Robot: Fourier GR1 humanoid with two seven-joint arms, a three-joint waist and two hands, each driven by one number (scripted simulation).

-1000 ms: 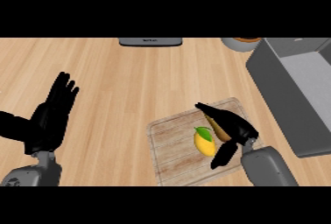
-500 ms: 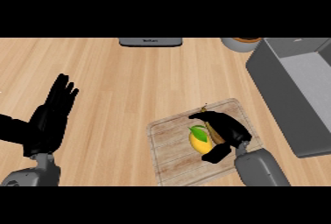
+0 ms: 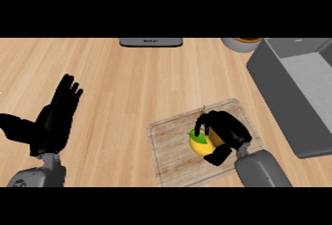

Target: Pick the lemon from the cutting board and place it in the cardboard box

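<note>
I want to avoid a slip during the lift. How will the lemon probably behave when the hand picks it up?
The lemon looks rounded and smooth, so it may slide within the fingers of the right hand curled over it. It seems stiff, unlikely to deform. If released on the flat cutting board, it would probably roll.

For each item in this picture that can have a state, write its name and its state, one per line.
Lemon: on the cutting board, right hand curled round it.
Cutting board: flat on the counter.
Box: open-topped, nothing visible inside.
Right hand: shut on the lemon.
Left hand: open, resting, fingers up.
</note>
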